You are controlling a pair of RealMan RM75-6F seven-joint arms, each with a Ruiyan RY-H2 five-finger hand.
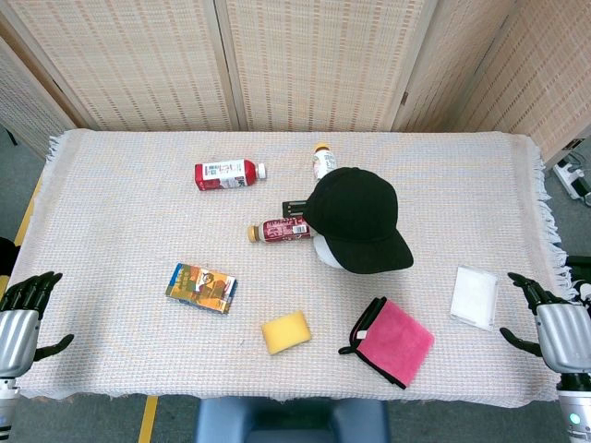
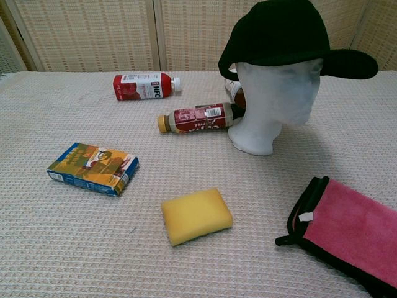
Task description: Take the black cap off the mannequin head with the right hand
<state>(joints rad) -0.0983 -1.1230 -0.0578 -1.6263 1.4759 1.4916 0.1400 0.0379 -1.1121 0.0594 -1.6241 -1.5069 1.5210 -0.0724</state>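
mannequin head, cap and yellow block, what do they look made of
Mannequin head: likely white foam, its surface matte and slightly grainy. Cap: black cloth, it seems, matte with no shine, brim stiff and flat. Yellow block: probably a sponge, with a dull porous face and soft rounded corners.

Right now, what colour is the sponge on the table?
The sponge is yellow; the chest view shows it best.

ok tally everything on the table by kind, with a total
bottles: 3
black cap: 1
mannequin head: 1
box: 1
yellow sponge: 1
pink cloth: 1
white packet: 1
small black item: 1
total: 10
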